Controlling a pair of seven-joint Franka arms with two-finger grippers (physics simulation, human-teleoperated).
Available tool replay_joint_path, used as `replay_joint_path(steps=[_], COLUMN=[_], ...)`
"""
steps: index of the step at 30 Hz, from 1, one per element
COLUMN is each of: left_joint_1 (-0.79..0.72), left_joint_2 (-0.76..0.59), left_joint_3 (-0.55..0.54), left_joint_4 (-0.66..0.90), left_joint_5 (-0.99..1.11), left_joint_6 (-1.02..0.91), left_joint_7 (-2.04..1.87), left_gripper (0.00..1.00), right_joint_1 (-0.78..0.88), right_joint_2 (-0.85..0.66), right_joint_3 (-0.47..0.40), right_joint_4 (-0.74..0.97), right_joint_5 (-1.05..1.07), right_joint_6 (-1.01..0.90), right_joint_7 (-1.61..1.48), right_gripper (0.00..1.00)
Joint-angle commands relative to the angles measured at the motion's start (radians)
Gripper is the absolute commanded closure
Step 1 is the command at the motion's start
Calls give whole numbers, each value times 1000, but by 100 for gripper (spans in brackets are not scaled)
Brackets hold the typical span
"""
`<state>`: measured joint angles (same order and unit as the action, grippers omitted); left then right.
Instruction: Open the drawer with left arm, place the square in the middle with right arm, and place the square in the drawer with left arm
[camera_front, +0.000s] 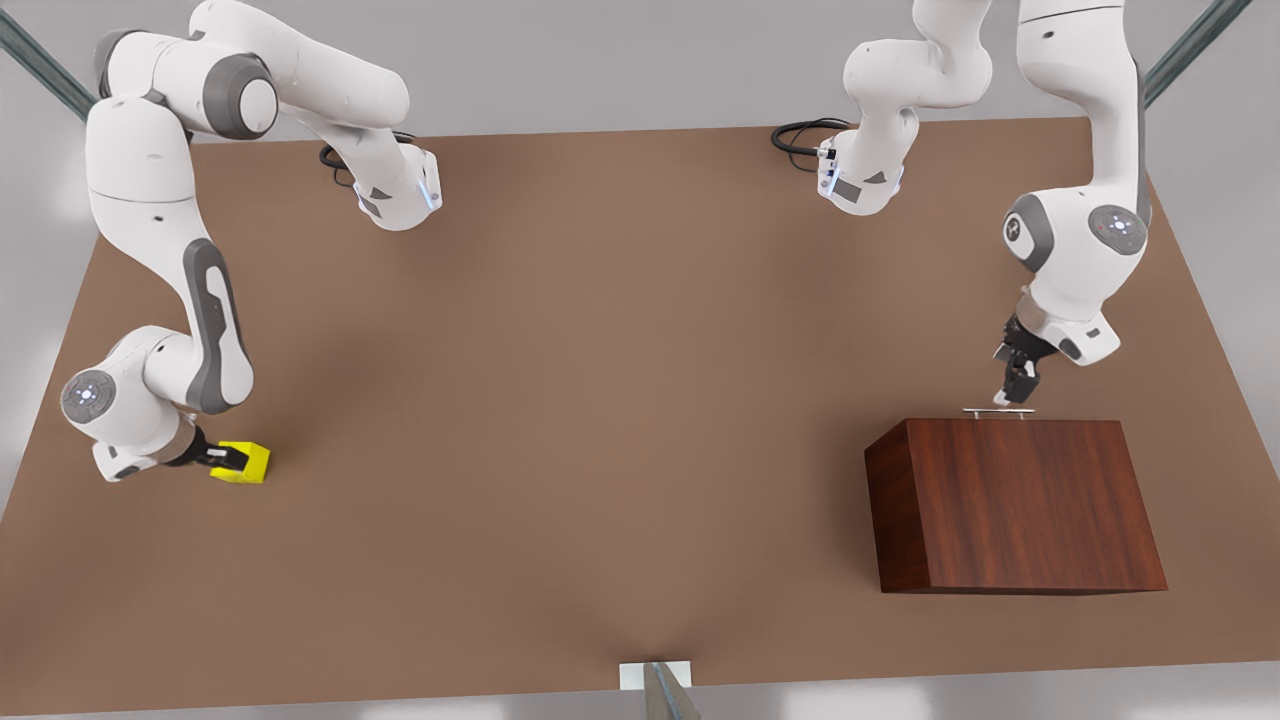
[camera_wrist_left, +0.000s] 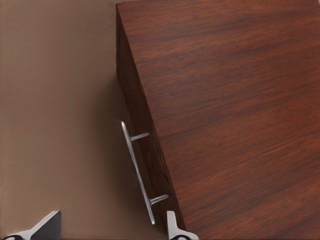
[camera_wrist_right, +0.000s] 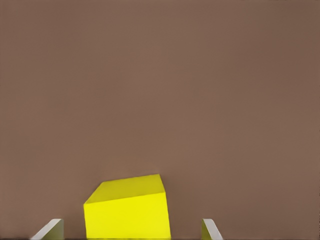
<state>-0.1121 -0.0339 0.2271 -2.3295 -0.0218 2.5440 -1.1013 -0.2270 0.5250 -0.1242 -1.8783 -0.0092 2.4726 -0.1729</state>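
Dark reddish wood box, drawer (camera_front: 1000, 425) shut, silver handle (camera_front: 998, 411) standing out from the face. Your left gripper (camera_front: 1017, 393) hangs just above that bar with fingers parted on either side of it in the left wrist view; nothing held. Step one in hand: close on the bar, then pull straight out. Your right gripper (camera_front: 228, 458), fingers spread, brackets the square (camera_front: 243, 462) on the table (camera_front: 620, 380), far from the middle.
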Motion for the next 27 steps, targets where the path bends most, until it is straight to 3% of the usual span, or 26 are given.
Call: replay_joint_path(steps=[1,6,20,24,27], left_joint_1=[-15,-15,-15,-15,-15], left_joint_2=[-1,0,51,68,78], left_joint_3=[0,8,52,51,51], left_joint_4=[-13,-89,-90,-86,-86], left_joint_5=[-49,-182,-222,-225,-225], left_joint_6=[13,151,186,208,211], left_joint_7=[0,0,1,1,1], left_gripper=[0,0,0,0,0], right_joint_1=[0,-11,-20,-18,-14], right_joint_2=[-2,7,81,115,115], right_joint_3=[2,5,5,5,5], right_joint_4=[-5,-41,-59,-56,-56], right_joint_5=[2,67,110,121,123], right_joint_6=[2,11,146,216,215], right_joint_7=[-23,-118,-243,-243,-243], right_gripper=[0,0,3,8,20])
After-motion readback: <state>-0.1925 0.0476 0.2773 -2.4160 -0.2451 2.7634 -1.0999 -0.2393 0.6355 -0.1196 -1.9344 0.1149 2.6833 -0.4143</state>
